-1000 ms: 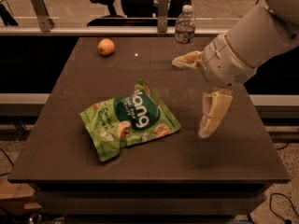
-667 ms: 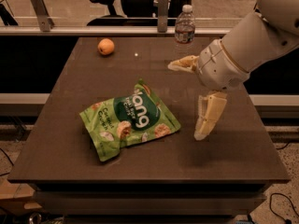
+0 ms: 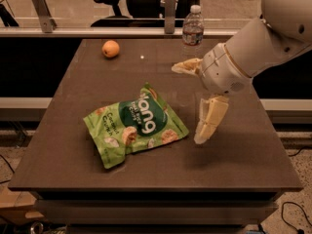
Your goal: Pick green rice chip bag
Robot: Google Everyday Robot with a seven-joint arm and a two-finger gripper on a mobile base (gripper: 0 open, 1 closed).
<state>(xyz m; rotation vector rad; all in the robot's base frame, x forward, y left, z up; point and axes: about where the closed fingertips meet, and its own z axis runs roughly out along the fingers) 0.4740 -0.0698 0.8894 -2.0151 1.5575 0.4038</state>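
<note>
Crinkly green rice chip bag (image 3: 135, 126): lies flat just to the 7 o'clock side of the bench's middle, face up and turned askew. It has a dark-green round centre, white lettering and pictured round chips. It looks closed; the contents are hidden.
Clear plastic bottle (image 3: 193, 30): upright at the bench's 1 o'clock, on the far edge, with a white cap and a dark label band. Its fill cannot be told.
Cream two-finger tool (image 3: 186, 104): at the bag's 3 o'clock, just beside the pouch's right edge and apart from it. It is spread wide and grasps nothing. One finger reaches toward 9 o'clock, and the other hangs toward 6 o'clock, close above the top.
White jointed arm (image 3: 263, 38): comes in from the 2 o'clock corner.
Dark brown flat bench (image 3: 68, 169): matte top, square edges.
Small round orange fruit (image 3: 110, 48): at the bench's 11 o'clock, well apart from bag and bottle.
Room: a grey metal rail (image 3: 97, 31) runs behind the far edge, with a black office chair (image 3: 109, 1) beyond it. Cables (image 3: 292, 213) lie on the floor at 5 o'clock.
Count: one bag, one bottle, one fruit, one tool.
</note>
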